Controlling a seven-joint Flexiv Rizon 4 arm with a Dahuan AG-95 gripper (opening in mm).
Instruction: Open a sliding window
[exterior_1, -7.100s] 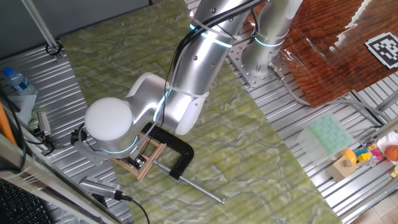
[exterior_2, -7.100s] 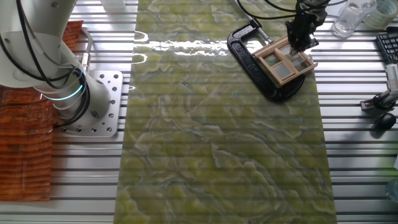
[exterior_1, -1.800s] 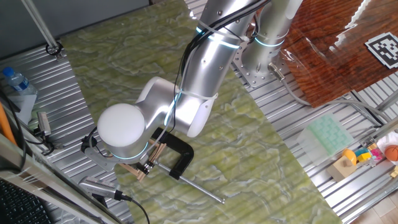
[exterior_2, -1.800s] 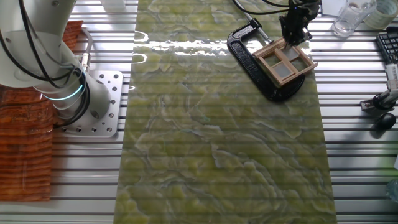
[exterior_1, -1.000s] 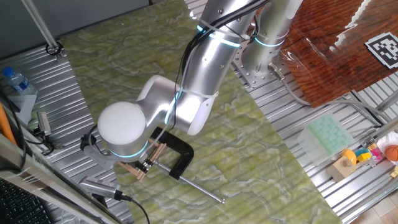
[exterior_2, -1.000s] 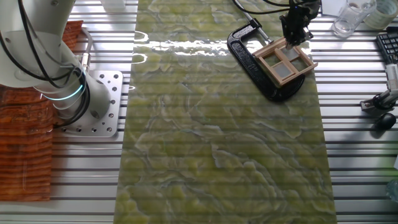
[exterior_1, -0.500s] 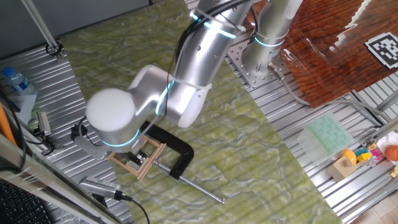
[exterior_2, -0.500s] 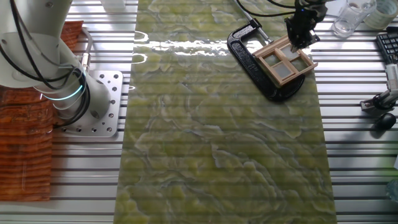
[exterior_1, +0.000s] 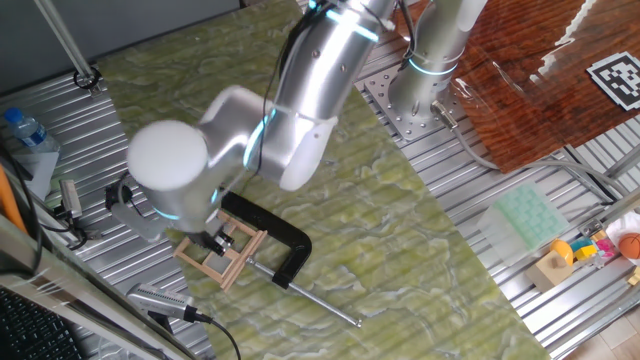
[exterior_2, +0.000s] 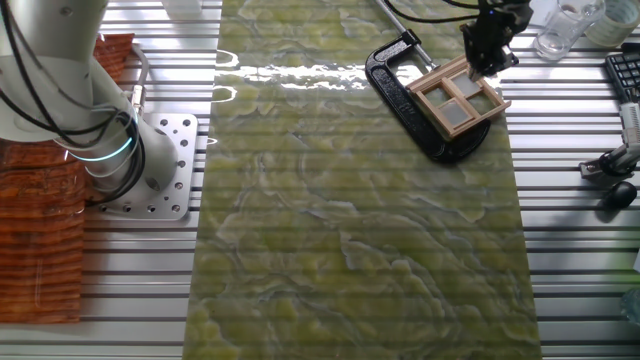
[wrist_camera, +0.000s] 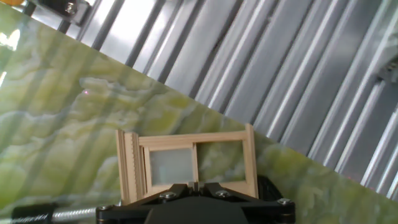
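1. The window is a small, light wood square. A wooden cross splits it into two grey panes and two open gaps. It lies flat on the green mat, in the mat's 1 o'clock corner in the other fixed view.
2. In the hand view, the window shows a stack of thin wood strips along its 9 o'clock side.
3. A black clamp lies under the window and touches it. Its steel rod points away toward 4 o'clock in one fixed view.
4. The gripper hangs over the window's 12 o'clock edge. Its fingers look pressed together with nothing between them.
5. The window's 3 o'clock corner sits near the mat's edge. Ribbed metal table lies past it.
6. Lots of bare mat lies toward 7 o'clock.
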